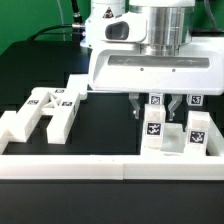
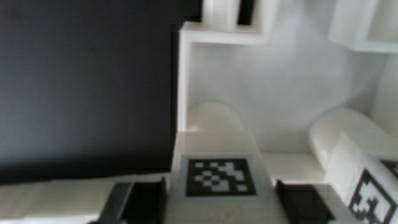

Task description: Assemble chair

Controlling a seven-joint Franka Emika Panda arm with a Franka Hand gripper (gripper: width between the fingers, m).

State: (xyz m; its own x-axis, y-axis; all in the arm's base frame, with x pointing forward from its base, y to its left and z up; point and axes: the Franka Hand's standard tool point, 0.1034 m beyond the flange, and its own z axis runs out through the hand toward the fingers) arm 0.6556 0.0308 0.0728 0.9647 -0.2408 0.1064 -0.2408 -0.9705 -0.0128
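Well off to the exterior view's left of the gripper, an H-shaped frame of the chair lies flat on the black table, with square tags on its upper face. It is clear of the fingers and sits close behind the long white border wall. The gripper hangs straight down from the wide white hand body. Its two dark fingers stand on either side of a tagged white limb, another of the chair's parts. In the wrist view this limb fills the gap between the pads, so the jaws look closed onto its two sides at a middling width. Just beside the gripper, toward the exterior view's right and outside the fingers, stands a neighbouring limb with its own tag. In the wrist view the two limbs run side by side and seem to meet a white crosspiece at their far end, though the blur leaves that joint uncertain.
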